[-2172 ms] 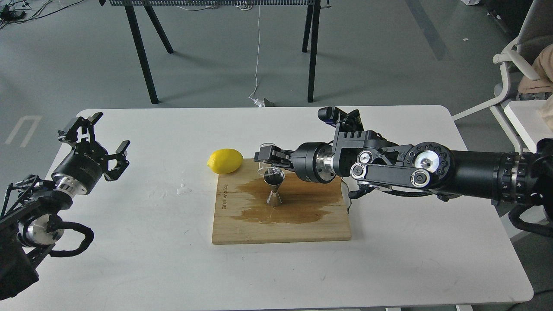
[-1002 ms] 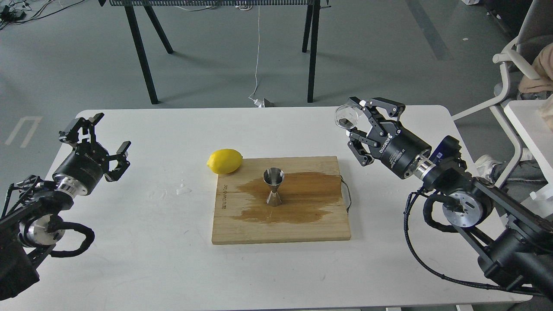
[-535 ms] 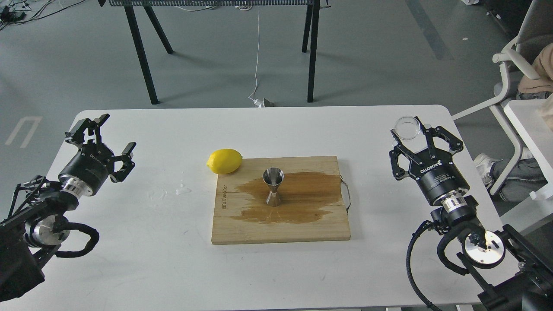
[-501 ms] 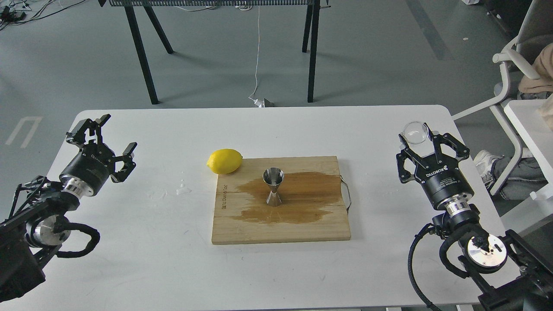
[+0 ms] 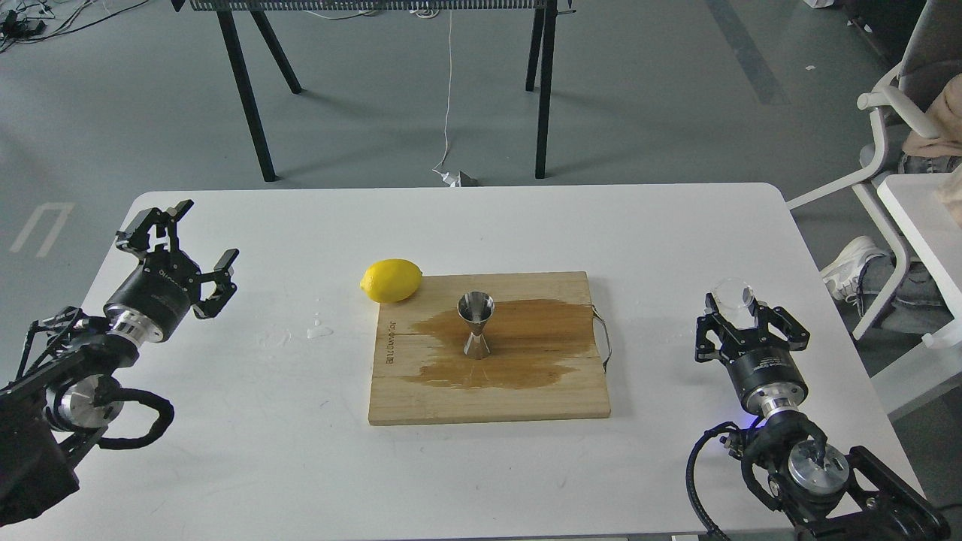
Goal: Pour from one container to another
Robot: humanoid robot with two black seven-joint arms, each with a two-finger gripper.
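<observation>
The steel hourglass jigger (image 5: pixel 476 324) stands upright in the middle of the wooden board (image 5: pixel 488 402), on a brown wet stain (image 5: pixel 526 353). The tiny clear cup (image 5: pixel 735 294) is far to the right, low over the table and mouth up, pinched between the fingertips of my right gripper (image 5: pixel 740 308), which is shut on it. My left gripper (image 5: pixel 192 237) hovers open and holds nothing over the table's left edge, well away from both containers.
A yellow lemon (image 5: pixel 391 279) lies against the board's back left corner. A small wet patch (image 5: pixel 319 329) marks the white table (image 5: pixel 225 451) left of the board. A white chair (image 5: pixel 890 105) and a person's shoe (image 5: pixel 845 263) are beyond the right edge.
My right arm left the jigger, swung out right with the cup, turned it upright and came down near the table's right side. The left gripper barely shifted.
</observation>
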